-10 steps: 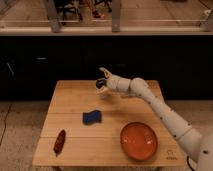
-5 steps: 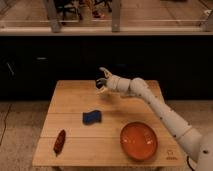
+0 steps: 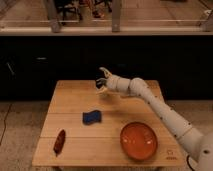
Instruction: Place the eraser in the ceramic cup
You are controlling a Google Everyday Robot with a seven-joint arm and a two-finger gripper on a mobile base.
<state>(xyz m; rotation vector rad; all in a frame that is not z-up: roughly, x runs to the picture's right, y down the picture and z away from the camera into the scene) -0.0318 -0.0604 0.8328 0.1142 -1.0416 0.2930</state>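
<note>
My gripper (image 3: 102, 81) hovers over the far middle of the wooden table (image 3: 75, 100), on the end of the pale arm (image 3: 150, 100) that reaches in from the right. A small dark patch sits right at the gripper; it may be the eraser (image 3: 100, 80), and no other dark block shows on the table. A small pale shape just under the gripper may be the ceramic cup (image 3: 103, 92); I cannot tell it apart from the gripper for certain.
A blue wavy-edged pad (image 3: 92, 117) lies mid-table. A wide orange bowl (image 3: 138, 140) sits at the front right. A reddish-brown elongated object (image 3: 59, 141) lies at the front left. A dark counter wall runs behind the table.
The gripper has stayed over the same far-middle spot, shifting only slightly. The pad, the bowl and the reddish-brown object have not moved.
</note>
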